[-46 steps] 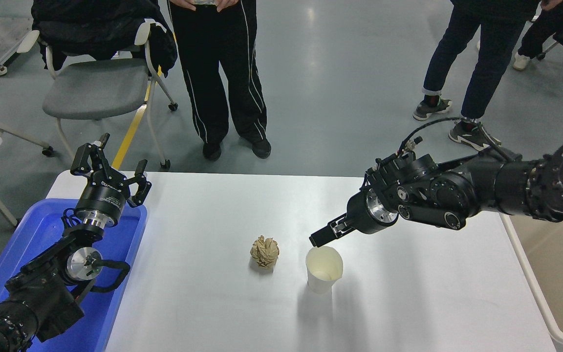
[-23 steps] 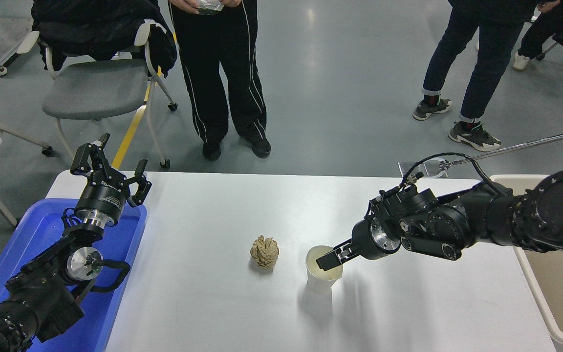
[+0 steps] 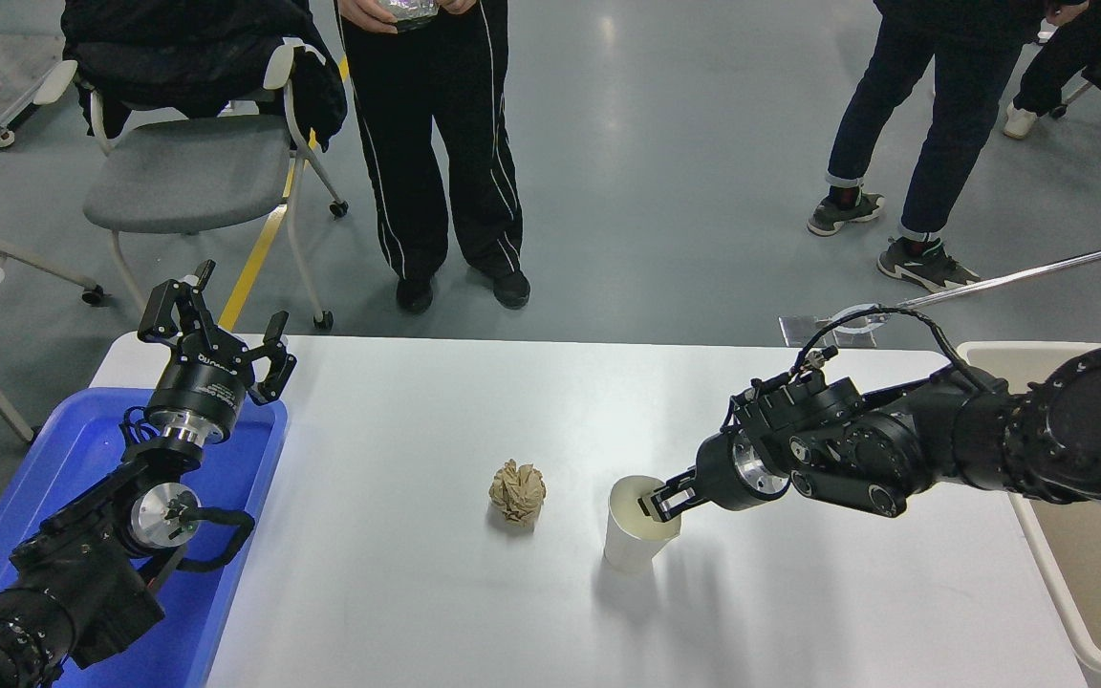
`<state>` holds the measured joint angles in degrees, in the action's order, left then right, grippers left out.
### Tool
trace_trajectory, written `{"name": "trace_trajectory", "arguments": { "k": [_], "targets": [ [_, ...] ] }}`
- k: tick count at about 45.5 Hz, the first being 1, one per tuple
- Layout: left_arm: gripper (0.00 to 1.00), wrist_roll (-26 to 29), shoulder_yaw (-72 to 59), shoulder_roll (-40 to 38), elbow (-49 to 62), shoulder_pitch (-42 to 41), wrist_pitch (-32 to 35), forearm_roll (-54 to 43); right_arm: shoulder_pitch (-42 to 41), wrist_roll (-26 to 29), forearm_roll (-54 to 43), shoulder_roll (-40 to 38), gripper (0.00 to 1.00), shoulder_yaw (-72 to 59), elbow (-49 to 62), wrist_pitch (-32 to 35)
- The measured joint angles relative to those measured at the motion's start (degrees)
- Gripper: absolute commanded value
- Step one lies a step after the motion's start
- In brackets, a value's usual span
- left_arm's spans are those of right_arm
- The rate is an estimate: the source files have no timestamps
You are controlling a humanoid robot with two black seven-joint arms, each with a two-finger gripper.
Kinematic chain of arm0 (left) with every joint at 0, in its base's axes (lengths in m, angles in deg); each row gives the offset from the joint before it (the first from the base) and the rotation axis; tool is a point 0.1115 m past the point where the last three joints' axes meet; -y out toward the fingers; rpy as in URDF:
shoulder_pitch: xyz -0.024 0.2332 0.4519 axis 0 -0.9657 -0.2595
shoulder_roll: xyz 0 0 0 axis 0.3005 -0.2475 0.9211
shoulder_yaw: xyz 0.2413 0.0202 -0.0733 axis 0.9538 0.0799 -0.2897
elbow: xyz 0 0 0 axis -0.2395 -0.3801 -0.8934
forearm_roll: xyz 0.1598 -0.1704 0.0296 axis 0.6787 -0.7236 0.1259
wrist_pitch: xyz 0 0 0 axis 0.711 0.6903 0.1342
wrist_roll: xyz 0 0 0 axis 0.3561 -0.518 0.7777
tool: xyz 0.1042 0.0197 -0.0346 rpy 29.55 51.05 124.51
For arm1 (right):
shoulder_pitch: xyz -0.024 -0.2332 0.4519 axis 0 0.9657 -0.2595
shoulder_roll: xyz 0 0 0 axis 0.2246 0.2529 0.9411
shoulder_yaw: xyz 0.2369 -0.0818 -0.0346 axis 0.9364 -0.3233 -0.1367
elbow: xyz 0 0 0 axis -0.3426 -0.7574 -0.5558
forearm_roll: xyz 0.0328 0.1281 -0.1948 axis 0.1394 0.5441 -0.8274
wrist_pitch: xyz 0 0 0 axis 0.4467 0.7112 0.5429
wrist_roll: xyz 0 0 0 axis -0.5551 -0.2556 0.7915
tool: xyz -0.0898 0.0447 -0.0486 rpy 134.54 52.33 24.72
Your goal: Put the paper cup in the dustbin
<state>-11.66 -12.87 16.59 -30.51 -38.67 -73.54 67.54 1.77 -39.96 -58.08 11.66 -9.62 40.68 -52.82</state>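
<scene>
white table [image 3: 436, 612]: right gripper [image 3: 658, 504] clamps paper cup [image 3: 636, 526] rim; left gripper [image 3: 216, 330] spread; no legible writing.

1. The paper cup [image 3: 638, 524] is thin matt white paper with a cream lining; its rim looks slightly bent.
2. The crumpled paper ball [image 3: 517, 492] is tan, rough and deeply creased.
3. The table [image 3: 436, 592] has a smooth white top with a soft sheen.
4. The tray [image 3: 82, 449] at the near left is glossy blue plastic.
5. The dustbin [image 3: 1052, 573] at the right edge is smooth beige plastic with a thick rounded rim.
6. The right gripper [image 3: 658, 505] and left gripper [image 3: 211, 330] are matt black, each behind a bright polished metal wrist ring.
7. The chair [image 3: 192, 167] has a grey cloth seat on a pale frame.
8. The floor [image 3: 665, 172] is smooth grey and faintly reflective.
</scene>
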Motion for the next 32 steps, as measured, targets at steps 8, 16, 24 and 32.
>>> {"name": "trace_trajectory", "arguments": {
  "k": [8,16,24,32],
  "targets": [
    [1.00,0.0,0.0,0.0,0.0,0.0,0.0,0.0,0.0,-0.1,0.0,-0.3,0.00,0.3,0.0,-0.1],
    [1.00,0.0,0.0,0.0,0.0,0.0,0.0,0.0,-0.8,-0.6,0.3,-1.9,0.00,1.5,-0.4,-0.2],
    [1.00,0.0,0.0,0.0,0.0,0.0,0.0,0.0,-1.5,-1.4,0.6,-5.5,0.00,5.0,-0.9,-0.1],
    [1.00,0.0,0.0,0.0,0.0,0.0,0.0,0.0,-1.8,-2.6,1.2,-9.5,0.00,10.5,-1.9,0.6]
  ]
}}
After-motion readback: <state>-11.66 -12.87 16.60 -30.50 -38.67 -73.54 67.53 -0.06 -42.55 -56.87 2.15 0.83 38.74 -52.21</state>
